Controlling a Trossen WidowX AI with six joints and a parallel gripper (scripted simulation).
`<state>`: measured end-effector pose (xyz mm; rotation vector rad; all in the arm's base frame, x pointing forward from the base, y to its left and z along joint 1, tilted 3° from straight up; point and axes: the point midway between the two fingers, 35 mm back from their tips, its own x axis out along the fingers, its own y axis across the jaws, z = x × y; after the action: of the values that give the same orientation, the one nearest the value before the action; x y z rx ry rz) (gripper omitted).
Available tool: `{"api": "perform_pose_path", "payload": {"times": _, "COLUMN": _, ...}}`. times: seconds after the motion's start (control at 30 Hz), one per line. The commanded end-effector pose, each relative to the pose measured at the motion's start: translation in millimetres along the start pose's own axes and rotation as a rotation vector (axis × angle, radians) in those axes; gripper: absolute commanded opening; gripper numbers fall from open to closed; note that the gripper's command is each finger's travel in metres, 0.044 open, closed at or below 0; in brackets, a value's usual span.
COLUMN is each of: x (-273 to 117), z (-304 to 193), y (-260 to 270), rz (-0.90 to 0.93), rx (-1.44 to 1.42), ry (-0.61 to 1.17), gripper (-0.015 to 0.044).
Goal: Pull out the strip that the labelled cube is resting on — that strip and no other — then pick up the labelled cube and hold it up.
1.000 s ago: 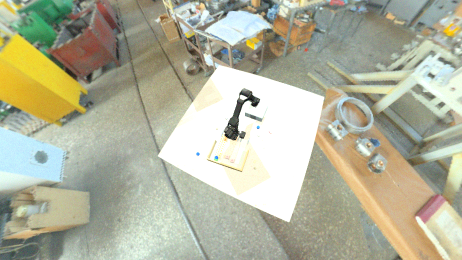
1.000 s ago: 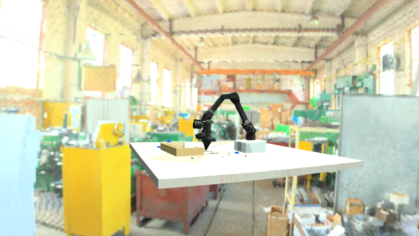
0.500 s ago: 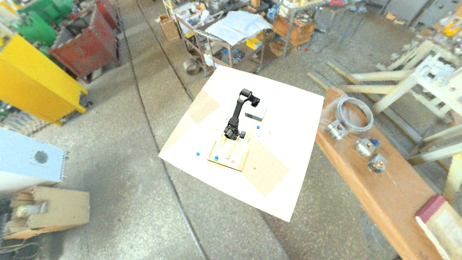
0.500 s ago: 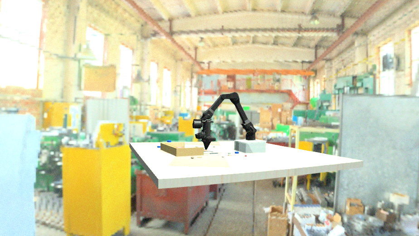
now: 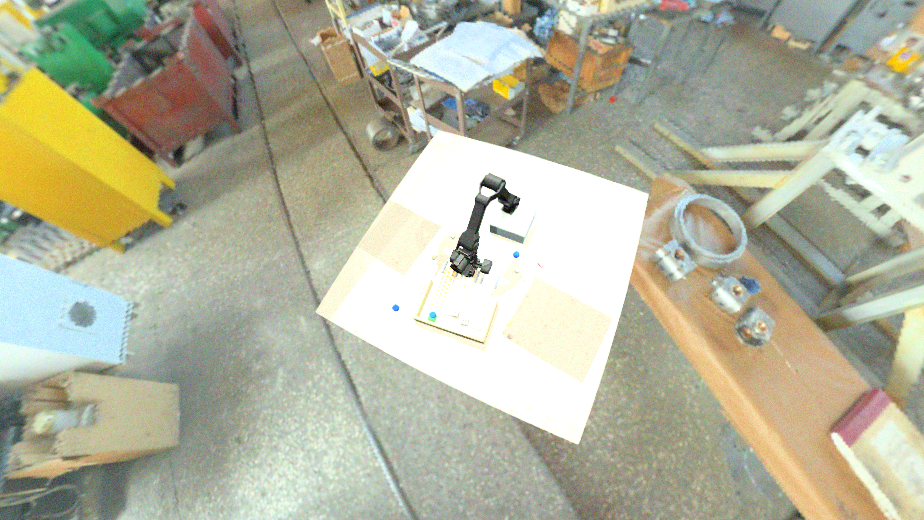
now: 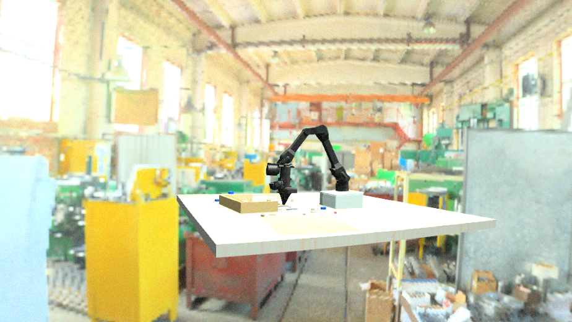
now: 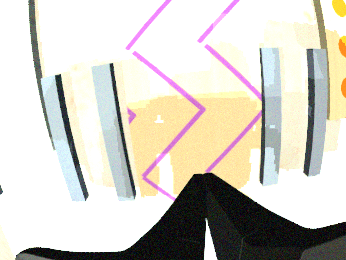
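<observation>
Hand [image 5: 466, 271] [image 6: 284, 203] [image 7: 202, 182] is closed, tips together, nothing gripped. It points down over the near end of the tray [image 5: 450, 329] [image 6: 255, 206] on the bench [image 5: 569, 258] [image 6: 359, 226]. Wrist view: tips in front of the zigzag strip [image 7: 227, 132], between upright grey bars [image 7: 270, 120] [image 7: 109, 130]; contact can't be confirmed. Bars probably serve as grips or guides, so the closed tips look meant to hook or drag rather than pinch. Dotted strip [image 7: 336, 100] lies to one side.

Two small pale blocks [image 5: 455, 313] [image 5: 465, 320] sit at the tray's far end; the labelled cube is likely one of these, label too small to read. Strip under it can't be confirmed, zigzag is the best guess. Strip pull looks unfinished; lift not started. Next: draw the strip straight toward the arm's base, likely keeping off neighbours. Risks: tips slipping, cube riding along or tipping, wrong strip dragged.
</observation>
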<state>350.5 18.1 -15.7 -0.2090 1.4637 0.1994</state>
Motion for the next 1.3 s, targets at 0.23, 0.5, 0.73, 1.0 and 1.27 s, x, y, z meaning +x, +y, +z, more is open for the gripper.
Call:
{"api": "perform_pose_path", "payload": {"times": 0.23, "x": 5, "z": -23, "y": 0, "rz": 0.003, "rx": -0.004, "ry": 0.018, "gripper": 0.0000}}
{"api": "perform_pose_path", "payload": {"times": 0.5, "x": 6, "z": -35, "y": 0, "rz": 0.003, "rx": -0.004, "ry": 0.020, "gripper": 0.0000}}
{"api": "perform_pose_path", "payload": {"times": 0.73, "x": 6, "z": -45, "y": 0, "rz": 0.002, "rx": -0.004, "ry": 0.021, "gripper": 0.0000}}
{"api": "perform_pose_path", "payload": {"times": 1.0, "x": 6, "z": -57, "y": -1, "rz": 0.002, "rx": -0.004, "ry": 0.022, "gripper": 0.0000}}
{"api": "perform_pose_path", "payload": {"times": 1.27, "x": 7, "z": -69, "y": -1, "rz": 0.002, "rx": -0.004, "ry": 0.023, "gripper": 0.0000}}
